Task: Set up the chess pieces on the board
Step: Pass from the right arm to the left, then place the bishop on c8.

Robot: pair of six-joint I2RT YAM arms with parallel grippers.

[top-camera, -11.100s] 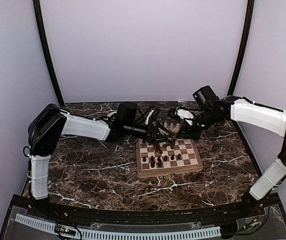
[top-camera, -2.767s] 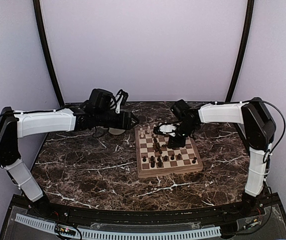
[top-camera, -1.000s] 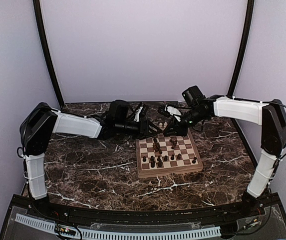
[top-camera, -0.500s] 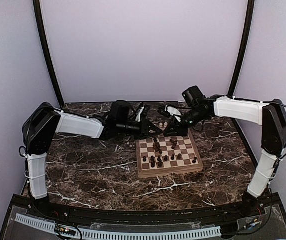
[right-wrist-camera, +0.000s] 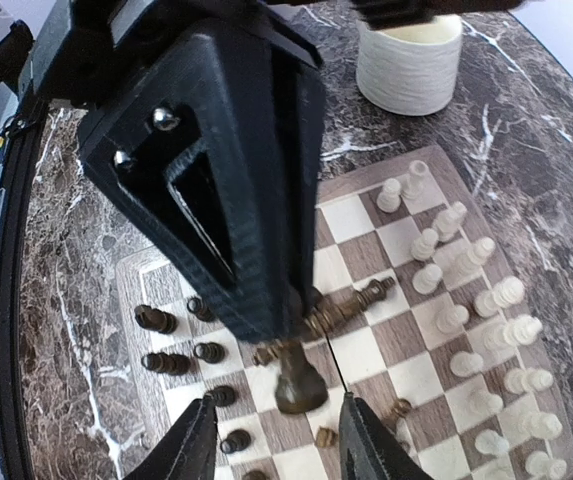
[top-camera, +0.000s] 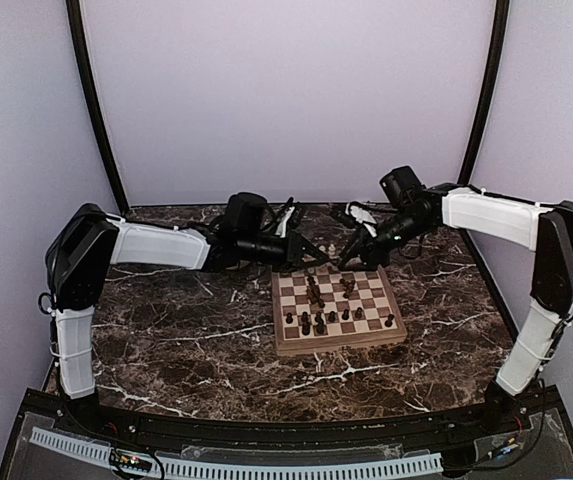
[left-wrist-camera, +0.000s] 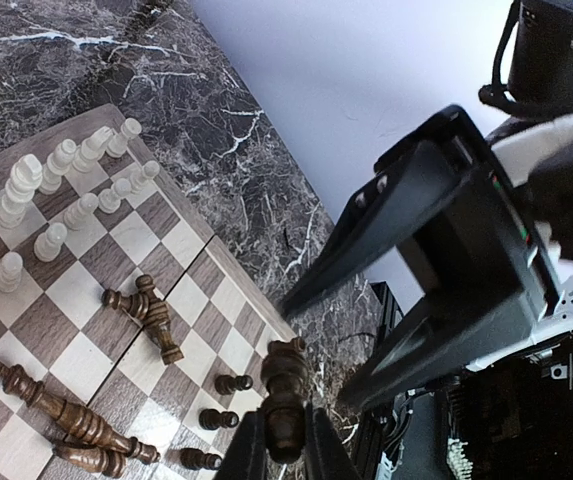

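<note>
The board (top-camera: 338,342) lies mid-table with cream chess pieces (left-wrist-camera: 26,190) standing along its far rows and dark chess pieces (top-camera: 316,322) standing or lying on it. Both grippers meet above the board's far edge. My left gripper (left-wrist-camera: 285,412) is shut on the base of a dark turned piece (left-wrist-camera: 284,385), held in the air. In the right wrist view that same piece (right-wrist-camera: 299,385) hangs between the fingers of my right gripper (right-wrist-camera: 276,398), which stand open and apart from it. In the top view the left gripper (top-camera: 306,255) and the right gripper (top-camera: 349,258) nearly touch.
A cream mug (right-wrist-camera: 409,65) stands on the dark marble beyond the board's far corner. Several dark pieces (left-wrist-camera: 66,420) lie toppled on the middle squares. The right gripper's black body (left-wrist-camera: 446,260) fills the space just ahead of the left one.
The left gripper has closed on the dark piece. The right gripper has opened off it, and its wrist has drawn back to the right.
</note>
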